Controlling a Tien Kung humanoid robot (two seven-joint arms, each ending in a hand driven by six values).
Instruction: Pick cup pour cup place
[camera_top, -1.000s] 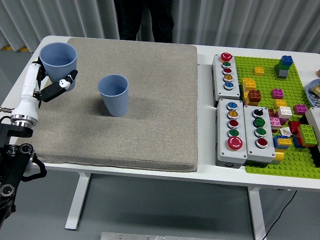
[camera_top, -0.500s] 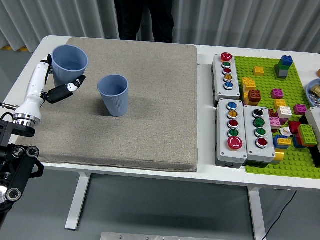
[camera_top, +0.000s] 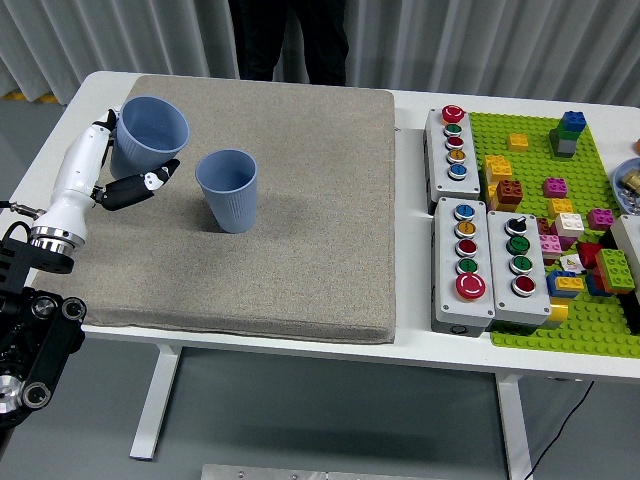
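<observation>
Cup one, a blue ribbed tumbler, sits in my left hand at the upper left of the frame, with my fingers wrapped around its lower wall and a black-tipped finger showing below its base. It appears lifted clear of the grey mat and leans slightly, its open mouth facing up and toward the camera; I cannot tell whether it holds anything. Cup two, of the same blue colour and ribbed wall, stands upright on the mat just to the right of the held cup and apart from it, mouth up. I judge the pick step complete, since the first cup is gripped and raised. The pour step appears not yet done: the held cup is beside the standing cup, not over its rim, and is not tipped far enough to empty. Remaining steps, in my estimate: bring the held cup above the standing cup, tilt it, return it to upright, and set it down on the mat. My right hand is not visible. A person in dark clothing stands at the top edge, with no hands over the table.
</observation>
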